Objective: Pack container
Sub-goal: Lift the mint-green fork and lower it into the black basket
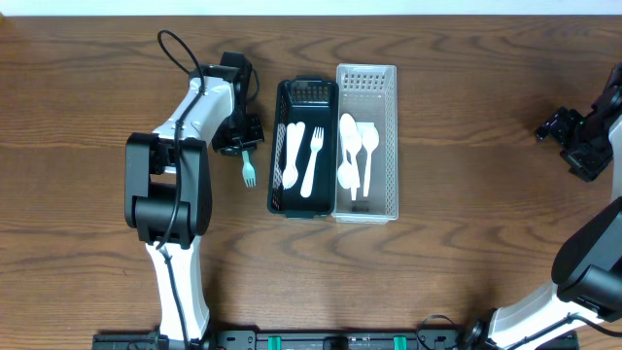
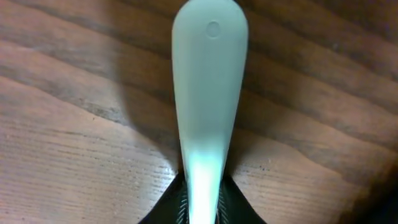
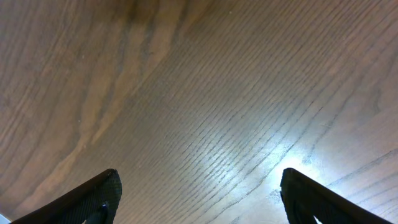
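Observation:
My left gripper is shut on a pale teal plastic fork, which points toward the table's front just left of the black bin. In the left wrist view the fork's handle rises between my closed fingers over the wood. The black bin holds white forks. The white bin beside it holds white spoons. My right gripper is open and empty at the far right; its fingers show only bare wood between them.
The two bins stand side by side at the table's centre back. The left arm's base and links take up the left side. The right arm runs along the right edge.

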Controlling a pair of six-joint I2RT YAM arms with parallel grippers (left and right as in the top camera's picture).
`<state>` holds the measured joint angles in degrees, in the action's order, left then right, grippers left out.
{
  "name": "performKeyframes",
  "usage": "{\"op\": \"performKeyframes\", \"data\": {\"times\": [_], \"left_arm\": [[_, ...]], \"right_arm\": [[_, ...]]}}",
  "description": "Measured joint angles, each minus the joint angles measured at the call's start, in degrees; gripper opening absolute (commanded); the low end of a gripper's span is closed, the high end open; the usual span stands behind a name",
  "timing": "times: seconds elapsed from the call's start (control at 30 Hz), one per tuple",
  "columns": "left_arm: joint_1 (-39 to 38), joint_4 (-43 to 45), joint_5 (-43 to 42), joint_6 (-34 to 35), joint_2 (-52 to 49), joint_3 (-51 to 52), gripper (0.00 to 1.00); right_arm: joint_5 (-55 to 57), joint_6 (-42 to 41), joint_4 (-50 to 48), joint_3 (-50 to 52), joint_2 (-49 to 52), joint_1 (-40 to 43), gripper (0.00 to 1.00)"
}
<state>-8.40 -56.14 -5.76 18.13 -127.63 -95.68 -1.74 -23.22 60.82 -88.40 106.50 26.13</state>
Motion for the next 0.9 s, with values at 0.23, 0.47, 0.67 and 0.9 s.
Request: {"op": "performKeyframes", "data": {"times": [0.23,0.47,0.67,0.9], "left_arm": [[0.00,-8.11,-0.09,-3.26,0.57,-4.74,0.11],[-2.84,-8.13,-1.92,-9.73,14.43,-13.29,0.10],[-13.86,-7.85,-3.32,-14.47,22.95,-15.23,0.09],[-19.91,-3.48,-3.04,-15.02,15.89,-8.57,0.10]], "right_arm": [[0.00,0.00,0.04,0.00,0.00,0.00,0.85],[0.00,-0.02,0.20,0.00,0.00,0.00,0.85],[0.00,0.00,0.22,0.00,0.00,0.00,0.85],[0.00,0.00,0.90,0.00,0.00,0.00,0.85]]}}
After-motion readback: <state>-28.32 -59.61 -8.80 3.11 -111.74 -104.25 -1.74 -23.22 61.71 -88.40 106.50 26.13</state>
